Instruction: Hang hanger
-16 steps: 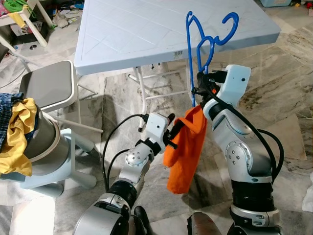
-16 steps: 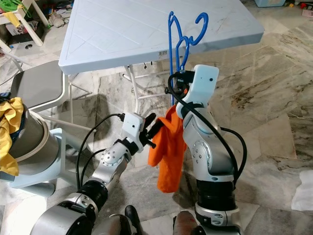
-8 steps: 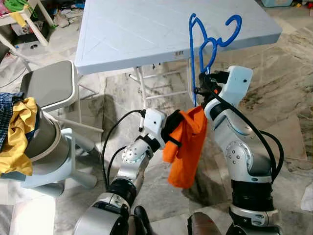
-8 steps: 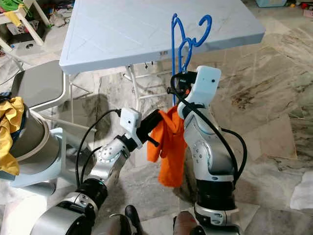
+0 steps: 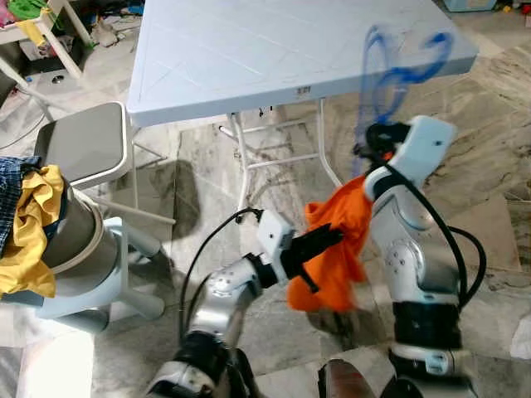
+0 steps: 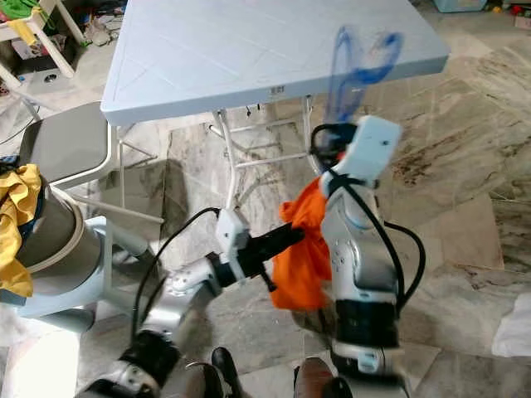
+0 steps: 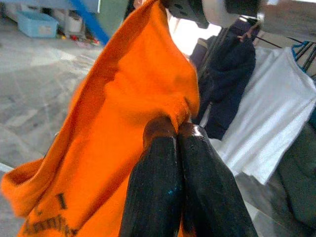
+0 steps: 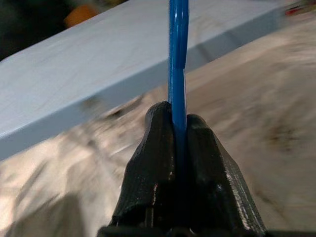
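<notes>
The right tool [image 8: 178, 123] is clamped tight on the thin blue hanger [image 5: 390, 79]. It holds the hanger up high in front of the pale blue surface [image 5: 249, 50]. The hanger looks smeared now, and it sits more to the right than it did a moment ago. The right arm has swung that way too.

An orange shirt [image 5: 336, 249] hangs down from the hanger, right beside the right arm. The left tool [image 7: 175, 136] is pinched together on a fold of this shirt. Before, the shirt hung long and straight. Now it is bunched up and pulled out to the side, and it looks shorter. The left arm has stretched out further to the right, toward the right arm.

In the left wrist view, a white shirt [image 7: 271, 118] and a dark one [image 7: 229, 84] hang behind the orange shirt.

On the robot's left there is a grey chair [image 5: 83, 141]. Near it a yellow cloth [image 5: 33, 224] lies over a round bin [image 5: 79, 245]. These are in the same spots as before. The floor [image 5: 489, 166] is shiny stone.
</notes>
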`<state>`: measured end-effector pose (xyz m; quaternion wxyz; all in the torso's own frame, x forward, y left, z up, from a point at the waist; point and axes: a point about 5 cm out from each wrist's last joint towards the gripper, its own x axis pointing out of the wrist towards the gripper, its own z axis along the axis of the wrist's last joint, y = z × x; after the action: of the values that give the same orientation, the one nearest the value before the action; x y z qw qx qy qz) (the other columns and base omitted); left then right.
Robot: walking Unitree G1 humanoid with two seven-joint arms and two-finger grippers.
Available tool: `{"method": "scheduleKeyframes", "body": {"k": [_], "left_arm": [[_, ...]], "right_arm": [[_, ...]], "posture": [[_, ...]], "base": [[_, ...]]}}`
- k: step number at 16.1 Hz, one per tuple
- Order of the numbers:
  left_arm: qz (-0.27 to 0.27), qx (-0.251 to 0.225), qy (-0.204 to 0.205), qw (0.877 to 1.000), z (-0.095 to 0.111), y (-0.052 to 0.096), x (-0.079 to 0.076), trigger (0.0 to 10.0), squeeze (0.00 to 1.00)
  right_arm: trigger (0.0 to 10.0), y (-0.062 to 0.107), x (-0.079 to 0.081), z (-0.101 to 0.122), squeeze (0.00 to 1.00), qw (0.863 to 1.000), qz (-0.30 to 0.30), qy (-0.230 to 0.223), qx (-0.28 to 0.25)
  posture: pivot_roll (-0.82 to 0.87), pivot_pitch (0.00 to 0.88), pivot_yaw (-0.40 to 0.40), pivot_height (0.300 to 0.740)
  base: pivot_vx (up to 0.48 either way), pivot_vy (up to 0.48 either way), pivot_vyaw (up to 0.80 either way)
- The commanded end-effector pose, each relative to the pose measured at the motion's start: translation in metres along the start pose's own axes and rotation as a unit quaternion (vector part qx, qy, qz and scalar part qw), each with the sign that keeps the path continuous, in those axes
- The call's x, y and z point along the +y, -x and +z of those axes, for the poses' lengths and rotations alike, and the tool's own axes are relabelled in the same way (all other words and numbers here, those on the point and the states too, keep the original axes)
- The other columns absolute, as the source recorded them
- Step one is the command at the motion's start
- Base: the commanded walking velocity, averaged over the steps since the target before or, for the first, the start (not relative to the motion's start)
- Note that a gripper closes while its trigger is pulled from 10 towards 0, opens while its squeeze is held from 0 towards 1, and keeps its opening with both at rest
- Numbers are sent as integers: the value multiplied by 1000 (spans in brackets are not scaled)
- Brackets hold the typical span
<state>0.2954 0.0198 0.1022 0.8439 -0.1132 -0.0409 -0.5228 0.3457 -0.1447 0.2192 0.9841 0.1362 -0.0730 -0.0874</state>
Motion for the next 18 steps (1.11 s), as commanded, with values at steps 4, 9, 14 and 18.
{"method": "scheduleKeyframes", "body": {"k": [4, 9, 14, 18], "left_arm": [[-11, -12, 16, 1000, 13, 4, -4, 0, 0], [6, 6, 14, 1000, 16, 25, 1, 0, 0], [41, 42, -2, 998, 14, 57, 12, 0, 0], [83, 83, -12, 993, -2, 83, 19, 0, 0]], "right_arm": [[10000, -15, -9, 3, 0, 995, -71, 24, -66], [10000, -32, -36, 7, 0, 984, -131, 68, -97], [10000, -42, -65, 2, 0, 984, -135, 85, -85], [10000, -45, -66, -10, 0, 996, -63, 57, -31]], "posture": [[-309, 244, 99, 740], [-292, 243, 99, 740], [-283, 243, 100, 740], [-278, 244, 97, 740]], "base": [[0, 0, 0], [0, 0, 0], [0, 0, 0], [0, 0, 0]]}}
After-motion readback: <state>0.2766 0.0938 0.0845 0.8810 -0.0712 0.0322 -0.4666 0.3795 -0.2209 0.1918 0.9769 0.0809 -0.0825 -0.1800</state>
